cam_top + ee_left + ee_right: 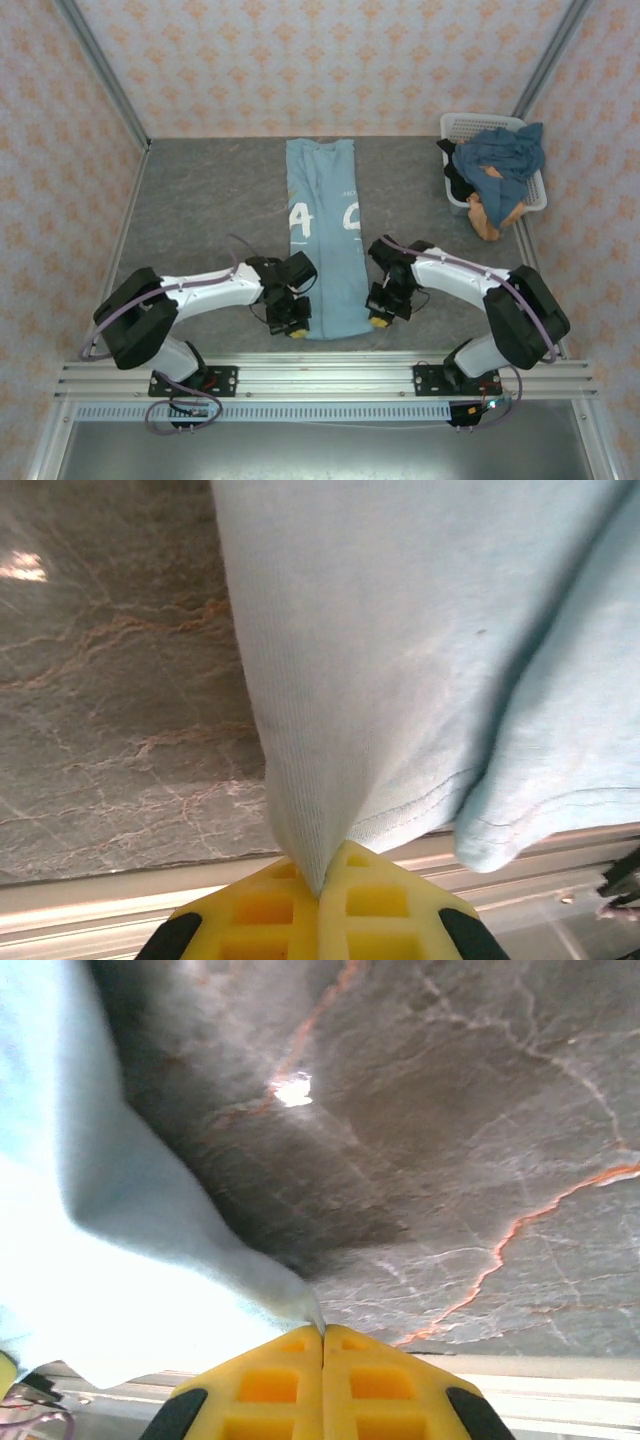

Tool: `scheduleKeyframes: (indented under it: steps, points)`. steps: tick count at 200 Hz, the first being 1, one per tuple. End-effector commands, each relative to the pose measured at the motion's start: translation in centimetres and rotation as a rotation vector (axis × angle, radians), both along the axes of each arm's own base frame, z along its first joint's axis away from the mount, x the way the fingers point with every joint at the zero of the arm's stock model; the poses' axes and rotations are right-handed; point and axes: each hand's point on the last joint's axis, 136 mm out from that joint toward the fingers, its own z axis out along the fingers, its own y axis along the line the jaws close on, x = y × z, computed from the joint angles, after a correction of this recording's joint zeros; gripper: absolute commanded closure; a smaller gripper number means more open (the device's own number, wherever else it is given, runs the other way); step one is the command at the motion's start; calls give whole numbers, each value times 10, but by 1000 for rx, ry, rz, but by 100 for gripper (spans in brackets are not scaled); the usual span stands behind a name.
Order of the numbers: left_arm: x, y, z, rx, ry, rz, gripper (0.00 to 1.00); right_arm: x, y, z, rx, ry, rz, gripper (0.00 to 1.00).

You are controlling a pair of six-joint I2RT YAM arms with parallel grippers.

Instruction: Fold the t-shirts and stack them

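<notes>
Around you stand walls (330,60) papered in a pale pink and orange pattern. Your table (200,200) is grey marbled stone with rust veins, edged near you by a metal rail (330,375). The sky-blue t-shirt (322,230) lies mid-table as a long strip running near to far. In the far right corner a white basket (465,125) holds the slate-blue t-shirt (505,155), with the orange-tan t-shirt (495,215) spilling over its near rim. Your left gripper (320,885) pinches the strip's near left corner, and your right gripper (322,1332) pinches its near right corner.
</notes>
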Motion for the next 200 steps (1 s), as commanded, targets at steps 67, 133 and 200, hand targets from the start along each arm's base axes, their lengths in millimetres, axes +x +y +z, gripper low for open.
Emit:
scheduleKeyframes:
  steps: [67, 133, 200]
  points:
    - [87, 17, 60, -47, -182, 185, 100, 69, 9, 55, -98, -155, -121, 100]
    - [161, 31, 74, -48, -252, 254, 100, 152, 19, 82, -148, -309, -160, 100]
    - [253, 40, 58, -64, -289, 315, 100, 251, 28, 74, -173, -362, -183, 100]
